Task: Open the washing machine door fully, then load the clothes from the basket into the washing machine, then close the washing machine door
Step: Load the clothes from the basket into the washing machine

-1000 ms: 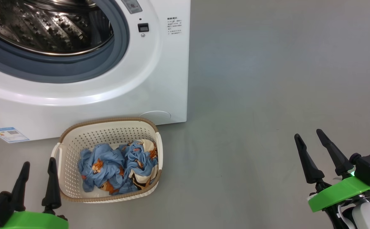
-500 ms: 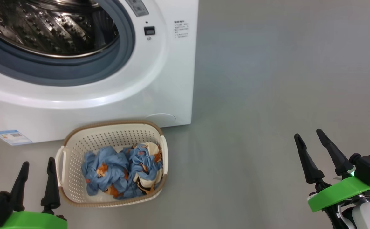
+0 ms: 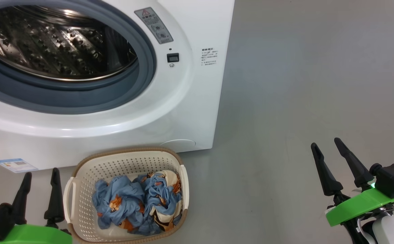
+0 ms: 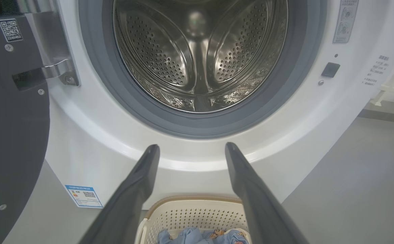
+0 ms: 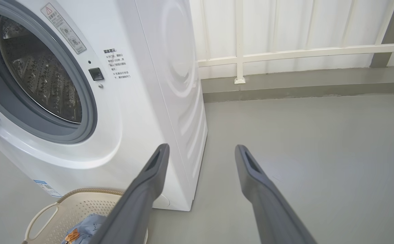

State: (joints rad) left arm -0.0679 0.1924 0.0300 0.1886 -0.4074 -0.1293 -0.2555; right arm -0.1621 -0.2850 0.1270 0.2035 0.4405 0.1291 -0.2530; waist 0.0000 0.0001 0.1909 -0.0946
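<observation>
2 sets of jaws spread, empty: clothes in basket lie just right of left gripper, well left of right gripper, so left arm is nearer.

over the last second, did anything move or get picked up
The whole robot moved: the washing machine and the basket slid down and right in its view together, as one. Nothing was taken hold of or let go. The left gripper and right gripper stay open and empty, the clothes stay in the basket, the washing machine door stays open.
</observation>
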